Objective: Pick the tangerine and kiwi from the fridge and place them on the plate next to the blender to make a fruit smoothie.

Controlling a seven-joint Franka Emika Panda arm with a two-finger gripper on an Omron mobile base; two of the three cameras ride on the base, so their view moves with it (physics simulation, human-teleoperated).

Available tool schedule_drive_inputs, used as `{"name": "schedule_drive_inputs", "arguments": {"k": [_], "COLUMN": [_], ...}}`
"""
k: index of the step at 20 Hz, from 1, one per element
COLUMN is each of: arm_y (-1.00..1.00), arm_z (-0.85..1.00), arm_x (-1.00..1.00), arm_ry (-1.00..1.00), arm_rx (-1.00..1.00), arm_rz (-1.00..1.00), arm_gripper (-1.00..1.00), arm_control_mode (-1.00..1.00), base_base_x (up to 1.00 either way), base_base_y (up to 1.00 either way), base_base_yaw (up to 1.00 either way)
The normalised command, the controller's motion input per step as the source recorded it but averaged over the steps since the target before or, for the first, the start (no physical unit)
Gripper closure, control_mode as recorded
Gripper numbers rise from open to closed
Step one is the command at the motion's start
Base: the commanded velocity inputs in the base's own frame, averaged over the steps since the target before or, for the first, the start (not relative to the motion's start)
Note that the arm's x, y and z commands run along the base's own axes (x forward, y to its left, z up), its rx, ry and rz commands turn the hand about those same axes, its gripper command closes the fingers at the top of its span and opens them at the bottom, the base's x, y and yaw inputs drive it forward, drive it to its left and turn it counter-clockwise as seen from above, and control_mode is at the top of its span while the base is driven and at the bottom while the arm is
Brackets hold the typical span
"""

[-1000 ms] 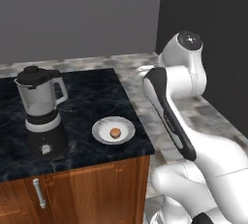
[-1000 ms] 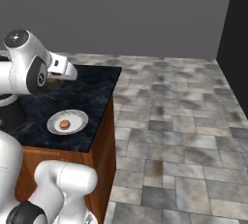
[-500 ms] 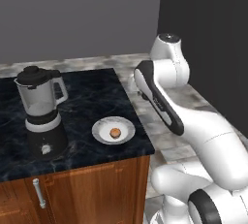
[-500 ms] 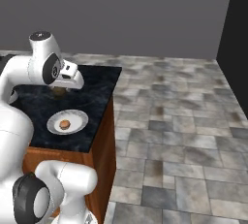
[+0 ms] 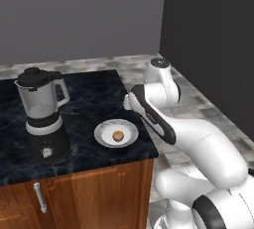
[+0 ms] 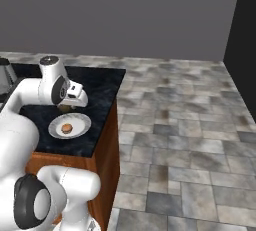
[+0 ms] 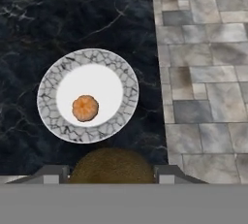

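The tangerine [image 7: 85,108] lies on the small white-grey plate [image 7: 48,97], a little left of its middle. That plate [image 5: 101,135] sits on the black marble counter to the right of the blender [image 5: 42,114]. My gripper [image 7: 112,172] is shut on the dark brown kiwi [image 7: 112,166], which shows between the fingertips. In the right base view the gripper [image 6: 67,107] hangs just above the far edge of the plate [image 6: 55,125], where the tangerine [image 6: 67,128] rests. The fridge is out of view.
The counter's right edge [image 7: 154,72] runs close beside the plate, with grey stone floor tiles [image 6: 190,125] beyond it. Wooden cabinet fronts [image 5: 89,193] stand under the counter. My own arm [image 5: 154,116] arches over the counter's right end.
The arm has swung forward and down over the counter, bringing the hand and kiwi closer to the plate. Plate, tangerine and blender have stayed put.
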Motion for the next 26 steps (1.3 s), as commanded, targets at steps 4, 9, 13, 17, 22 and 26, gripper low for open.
{"name": "schedule_drive_inputs", "arguments": {"k": [4, 9, 13, 17, 22, 26], "arm_y": [0.35, 0.3, 0.06, 0.0, 0.04, 0.12], "arm_z": [-0.49, -0.43, -0.12, -0.43, -0.45, -0.26], "arm_x": [0.5, 0.5, 0.14, 0.04, 0.2, 0.33], "arm_ry": [0.08, 0.17, 0.19, 0.08, 0.0, 0.0], "arm_rx": [0.0, 0.0, 0.0, 0.0, 0.0, 0.0], "arm_rz": [0.0, 0.0, 0.0, 0.0, 0.0, 0.0], "arm_gripper": [1.0, 1.0, 1.0, 1.0, 1.0, 1.0], "arm_control_mode": [-1.0, -1.0, -1.0, -1.0, -1.0, -1.0], "base_base_x": [0.0, 0.0, 0.0, 0.0, 0.0, 0.0], "base_base_y": [0.0, 0.0, 0.0, 0.0, 0.0, 0.0], "base_base_yaw": [0.0, 0.0, 0.0, 0.0, 0.0, 0.0]}}
